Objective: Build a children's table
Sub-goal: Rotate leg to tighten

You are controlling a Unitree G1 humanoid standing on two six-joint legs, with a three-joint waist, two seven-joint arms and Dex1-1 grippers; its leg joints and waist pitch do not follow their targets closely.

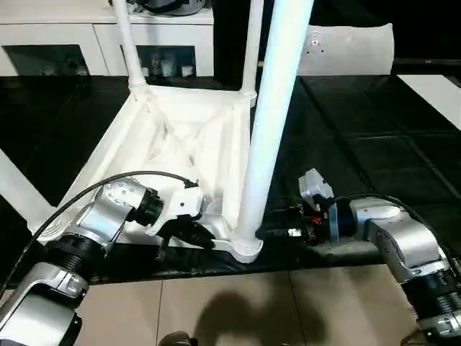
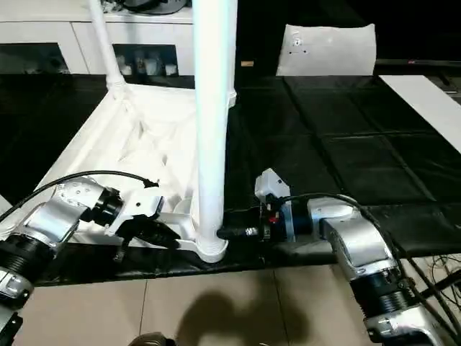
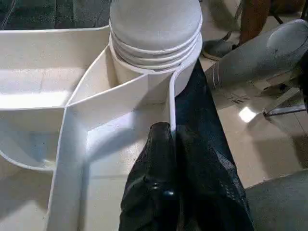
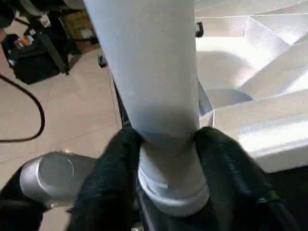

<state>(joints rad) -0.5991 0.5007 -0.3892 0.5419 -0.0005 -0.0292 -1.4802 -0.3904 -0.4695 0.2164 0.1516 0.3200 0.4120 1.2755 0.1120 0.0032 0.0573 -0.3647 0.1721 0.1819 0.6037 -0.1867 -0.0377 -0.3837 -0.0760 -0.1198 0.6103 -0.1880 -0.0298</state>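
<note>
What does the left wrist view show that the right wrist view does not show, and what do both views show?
Left wrist view: the left fingers pinched together on the thin rim of the white plastic ribbed table top, and the screw threads at the leg's base.

Right wrist view: the right fingers clamped on both sides of the long white tapered tube leg, just above the socket.

Both: this leg standing in the round corner socket.

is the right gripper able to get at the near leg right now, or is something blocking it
Yes, it looks so: the right gripper already has its black fingers on either side of the near leg, just above the corner socket. Nothing sits between them.
</note>
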